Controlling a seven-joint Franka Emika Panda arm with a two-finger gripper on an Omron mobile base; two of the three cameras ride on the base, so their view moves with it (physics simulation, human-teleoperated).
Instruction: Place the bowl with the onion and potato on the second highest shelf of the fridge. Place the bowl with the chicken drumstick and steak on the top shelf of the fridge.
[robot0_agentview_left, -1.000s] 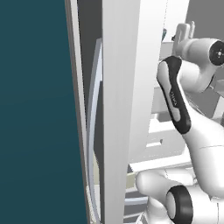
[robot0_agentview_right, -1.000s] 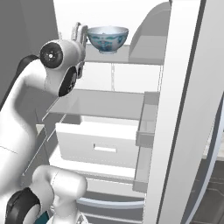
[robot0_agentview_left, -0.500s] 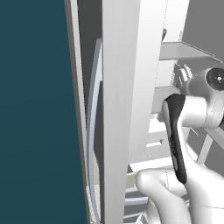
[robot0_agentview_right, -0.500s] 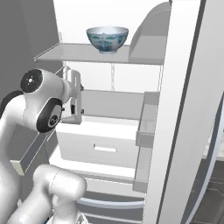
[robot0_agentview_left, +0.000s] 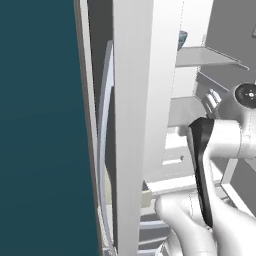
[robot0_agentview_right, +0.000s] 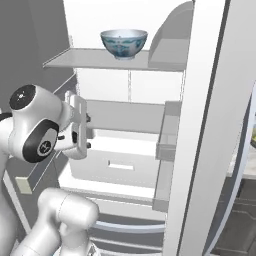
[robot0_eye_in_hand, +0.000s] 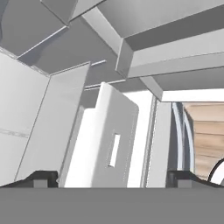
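Observation:
A white-and-blue patterned bowl (robot0_agentview_right: 123, 43) stands on the top shelf (robot0_agentview_right: 90, 60) of the open fridge; what it holds is hidden from this angle. Its rim (robot0_agentview_left: 182, 39) peeks out past the door edge, above the top shelf (robot0_agentview_left: 205, 56). The bowl with the onion and potato barely shows at the right edge, beyond the fridge door. My gripper (robot0_agentview_right: 88, 133) hangs open and empty in front of the second shelf (robot0_agentview_right: 125, 116), well below the bowl. In the hand view its dark fingertips (robot0_eye_in_hand: 41, 178) stand wide apart, gripper (robot0_eye_in_hand: 112, 179) facing the fridge's inside.
The open fridge door with its bins (robot0_agentview_right: 167, 145) stands to the right. A white drawer (robot0_agentview_right: 120, 165) with a slot handle (robot0_eye_in_hand: 114, 149) sits under the shelves. The left door's edge (robot0_agentview_left: 131, 125) and a teal wall (robot0_agentview_left: 40, 125) block the left side.
The arm has folded down, and the hand has dropped from the top shelf's height to the second shelf's level. The bowl stays on the top shelf. The jaws stay open.

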